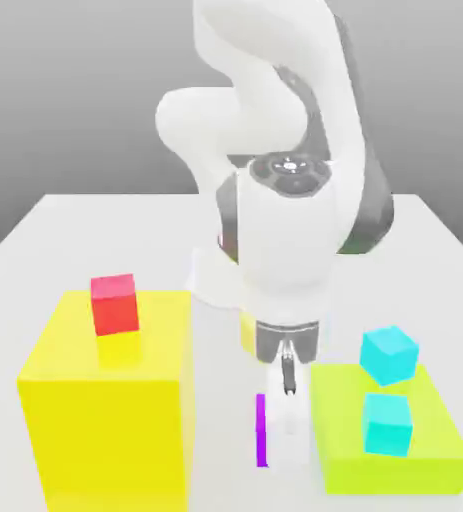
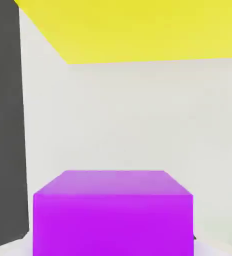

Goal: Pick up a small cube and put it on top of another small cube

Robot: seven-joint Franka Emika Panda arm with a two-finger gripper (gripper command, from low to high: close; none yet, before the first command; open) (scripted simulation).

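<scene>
The small purple-magenta cube [image 1: 261, 430] is held between my gripper's fingers above the white table [image 1: 65, 240], between the tall yellow block and the flat lime block. My gripper [image 1: 281, 440] hides most of it in the exterior view, leaving a narrow purple strip. In the hand view the purple cube [image 2: 112, 215] sits close under the camera. A red cube [image 1: 114, 304] stands on top of the tall yellow block [image 1: 105, 400]. Two cyan cubes [image 1: 389, 354] [image 1: 387, 422] rest on the lime block [image 1: 415, 450].
The tall yellow block rises at the exterior view's left, close to the gripper. The flat lime block lies at the exterior view's right. Behind the arm a bit of another yellow thing [image 1: 247, 335] shows. In the hand view a yellow surface [image 2: 138, 30] lies beyond the cube.
</scene>
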